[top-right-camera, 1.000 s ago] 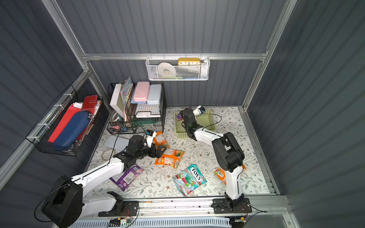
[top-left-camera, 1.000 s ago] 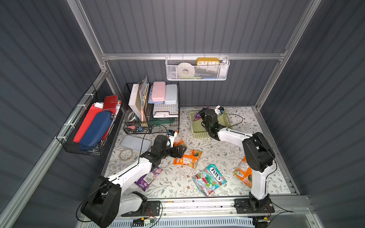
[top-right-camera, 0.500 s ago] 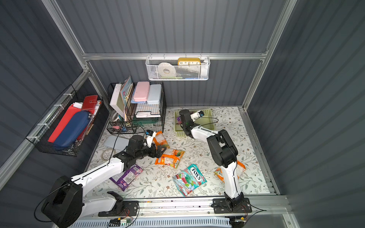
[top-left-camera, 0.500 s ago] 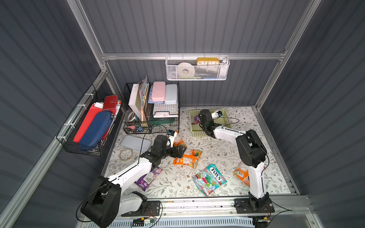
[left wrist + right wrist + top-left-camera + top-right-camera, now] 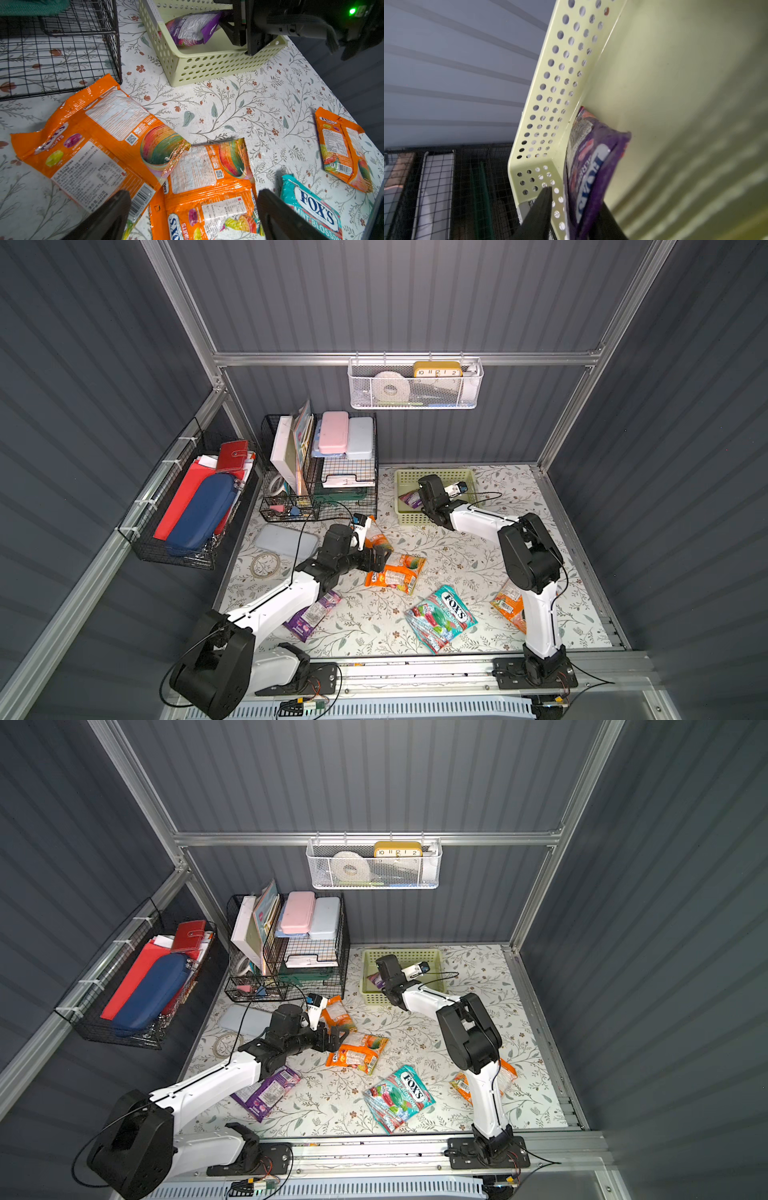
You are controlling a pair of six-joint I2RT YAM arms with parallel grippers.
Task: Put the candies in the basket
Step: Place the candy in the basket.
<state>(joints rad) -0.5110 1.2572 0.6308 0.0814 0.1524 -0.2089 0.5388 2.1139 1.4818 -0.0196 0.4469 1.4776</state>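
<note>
Surrounding floral tabletop (image 5: 457, 556), grey ribbed walls (image 5: 415, 294).

Place: probably a lab's robot test cell, dressed as a desk corner.
Walls: grey ribbed panels (image 5: 415, 294) in an aluminium frame (image 5: 291, 359).
Rig: robot arms (image 5: 270, 610) bolted to a front rail (image 5: 415, 670).
Props: stationery in black wire baskets (image 5: 351, 466) (a clock (image 5: 437, 369) in a white one), floral tabletop (image 5: 457, 564).

Just above frame centre, the right tool (image 5: 420, 502) dips into the pale green basket (image 5: 436, 475), beside a purple candy bag (image 5: 408, 499) inside.
</note>
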